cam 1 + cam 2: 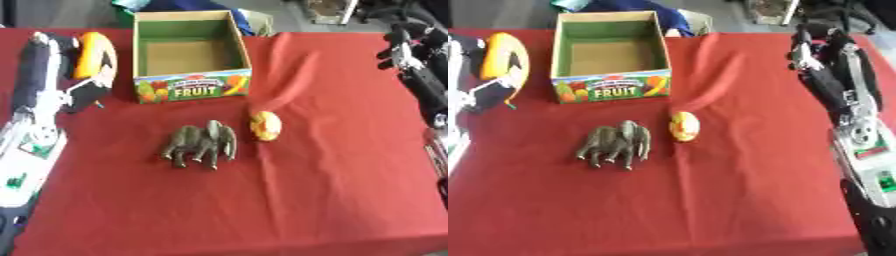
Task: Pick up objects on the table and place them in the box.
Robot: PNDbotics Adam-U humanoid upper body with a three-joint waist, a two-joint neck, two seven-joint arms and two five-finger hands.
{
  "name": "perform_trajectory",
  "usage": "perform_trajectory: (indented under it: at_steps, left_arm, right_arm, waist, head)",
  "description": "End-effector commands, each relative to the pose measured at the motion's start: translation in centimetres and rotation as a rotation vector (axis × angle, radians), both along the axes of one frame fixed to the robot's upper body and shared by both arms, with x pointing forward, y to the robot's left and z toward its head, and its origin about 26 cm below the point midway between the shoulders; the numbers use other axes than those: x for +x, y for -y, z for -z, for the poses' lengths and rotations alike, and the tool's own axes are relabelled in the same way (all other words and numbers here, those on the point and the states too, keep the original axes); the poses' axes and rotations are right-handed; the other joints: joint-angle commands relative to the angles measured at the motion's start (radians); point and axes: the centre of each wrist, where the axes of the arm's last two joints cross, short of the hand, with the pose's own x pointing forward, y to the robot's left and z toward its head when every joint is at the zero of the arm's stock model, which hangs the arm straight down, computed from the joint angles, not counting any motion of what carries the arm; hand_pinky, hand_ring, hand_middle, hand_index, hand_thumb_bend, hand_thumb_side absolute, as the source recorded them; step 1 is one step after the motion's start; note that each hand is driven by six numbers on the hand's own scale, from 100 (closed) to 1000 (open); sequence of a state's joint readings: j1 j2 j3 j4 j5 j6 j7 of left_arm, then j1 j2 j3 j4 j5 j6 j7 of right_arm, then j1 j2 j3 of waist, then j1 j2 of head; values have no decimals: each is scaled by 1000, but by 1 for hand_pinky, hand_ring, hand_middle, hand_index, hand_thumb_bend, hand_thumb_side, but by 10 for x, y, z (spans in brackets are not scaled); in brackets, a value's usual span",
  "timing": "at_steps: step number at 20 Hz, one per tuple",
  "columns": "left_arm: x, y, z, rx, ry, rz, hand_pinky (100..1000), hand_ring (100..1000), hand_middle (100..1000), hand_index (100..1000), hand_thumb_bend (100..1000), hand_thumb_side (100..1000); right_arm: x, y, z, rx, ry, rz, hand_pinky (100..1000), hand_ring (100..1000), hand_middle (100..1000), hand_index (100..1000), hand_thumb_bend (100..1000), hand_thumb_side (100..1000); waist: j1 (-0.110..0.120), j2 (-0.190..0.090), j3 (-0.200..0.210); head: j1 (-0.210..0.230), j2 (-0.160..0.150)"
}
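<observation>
On the box (191,86): "FRUIT" in big letters among printed fruit pictures; a smaller line above, not readable. Open on top, standing at the far middle of the bench (332,175), covered with red cloth.

Left robot hand (80,75) at the left edge, raised beside the box, fingers closed around an orange and yellow rounded object (94,56). Right robot hand (811,45) at the far right, over the cloth, fingers curled, nothing in them.

Grey toy elephant (201,144) standing in the middle, and just right of it a yellow-red ball, both near the box front.
</observation>
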State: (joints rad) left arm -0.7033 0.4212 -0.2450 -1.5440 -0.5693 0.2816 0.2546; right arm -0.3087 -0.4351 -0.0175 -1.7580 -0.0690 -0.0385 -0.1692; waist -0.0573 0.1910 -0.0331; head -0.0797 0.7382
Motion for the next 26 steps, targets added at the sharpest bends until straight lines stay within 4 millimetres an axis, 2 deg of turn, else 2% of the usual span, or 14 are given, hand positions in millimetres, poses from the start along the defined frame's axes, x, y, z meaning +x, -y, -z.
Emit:
perform_trajectory:
  at_steps: [1, 6, 12, 13, 15, 16, 17, 18, 19, 20, 22, 26]
  left_arm:
    - [20, 3, -12, 6, 14, -39, 362, 384, 190, 365, 100, 100]
    - [57, 21, -6, -5, 9, -74, 375, 406, 210, 386, 100, 100]
    - [86, 28, -3, -8, 32, -133, 390, 445, 256, 430, 100, 100]
    - [90, 27, -4, -8, 39, -151, 401, 466, 292, 463, 161, 100]
    - [97, 24, -4, 0, 47, -196, 451, 553, 412, 565, 409, 100]
    - [100, 23, -3, 12, 46, -218, 504, 625, 495, 650, 581, 100]
    - [102, 21, -3, 27, 44, -239, 543, 678, 550, 692, 727, 175]
    - [104, 20, -3, 44, 42, -259, 571, 716, 595, 718, 820, 246]
    - [105, 18, -3, 62, 42, -277, 581, 728, 611, 727, 856, 269]
    - [106, 17, -4, 76, 46, -294, 624, 774, 674, 752, 899, 357]
    - [106, 14, -5, 100, 54, -324, 635, 789, 700, 773, 911, 400]
    - [105, 9, -4, 109, 49, -353, 626, 775, 684, 758, 916, 425]
  right_arm:
    - [1, -1, -10, -13, 27, -17, 541, 584, 639, 750, 100, 475]
    - [4, -8, -17, -22, 40, -56, 541, 584, 639, 750, 100, 476]
    - [7, -17, -27, -43, 60, -100, 540, 583, 636, 750, 100, 478]
    - [8, -18, -28, -46, 63, -108, 540, 583, 636, 749, 100, 479]
    - [8, -21, -31, -53, 66, -121, 539, 583, 636, 749, 100, 481]
    - [9, -22, -32, -56, 68, -126, 539, 583, 636, 749, 100, 481]
    - [9, -22, -33, -58, 69, -131, 539, 583, 636, 749, 100, 481]
    - [9, -23, -33, -60, 71, -134, 539, 583, 636, 749, 100, 480]
    - [10, -23, -34, -61, 72, -137, 539, 583, 636, 749, 100, 481]
    - [10, -24, -34, -61, 72, -138, 539, 583, 636, 749, 100, 481]
    - [10, -23, -34, -60, 72, -137, 539, 583, 635, 749, 100, 481]
    - [10, -23, -34, -59, 71, -134, 539, 583, 635, 748, 100, 481]
  waist:
    - [2, -12, -10]
    - [9, 6, -55]
    - [25, 37, -116]
    - [29, 42, -127]
    - [35, 51, -147]
    - [38, 55, -156]
    - [41, 57, -164]
    - [43, 60, -171]
    - [45, 61, -176]
    - [46, 62, -180]
    - [46, 64, -184]
    - [47, 61, -182]
  head:
    - [9, -6]
    - [40, -29]
    - [83, -66]
    - [89, -71]
    - [100, -81]
    - [105, -85]
    - [109, -88]
    - [111, -91]
    - [112, -92]
    - [112, -94]
    - [111, -94]
    - [105, -89]
